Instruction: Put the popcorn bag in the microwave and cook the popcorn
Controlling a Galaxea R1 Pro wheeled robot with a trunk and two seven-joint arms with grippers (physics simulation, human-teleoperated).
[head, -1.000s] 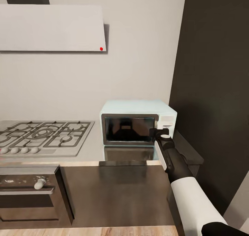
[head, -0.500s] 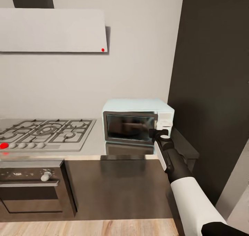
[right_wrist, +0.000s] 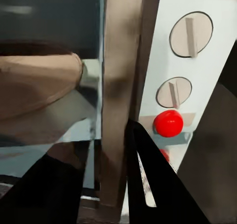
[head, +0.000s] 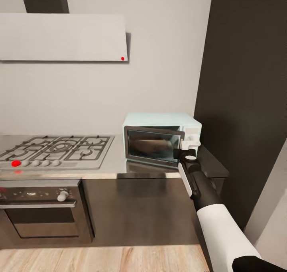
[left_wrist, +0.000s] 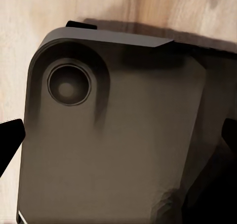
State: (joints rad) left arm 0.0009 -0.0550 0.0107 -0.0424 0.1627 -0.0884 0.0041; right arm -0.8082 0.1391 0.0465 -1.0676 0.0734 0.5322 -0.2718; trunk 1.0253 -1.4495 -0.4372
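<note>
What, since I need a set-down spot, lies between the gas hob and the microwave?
Only bare grey countertop separates the gas hob and the microwave, shown in the head view.

Glossy grey countertop over dark brown cabinet fronts

Carries the pale mint microwave directly ahead of the right gripper, at the slab's end beside the tall dark panel; door ajar, swung slightly outward at the edge nearest that claw. Carries the gas hob well off to the claw's left, grates flat, one red knob glowing on the front strip. Bare reflective metal between hob and microwave
</note>
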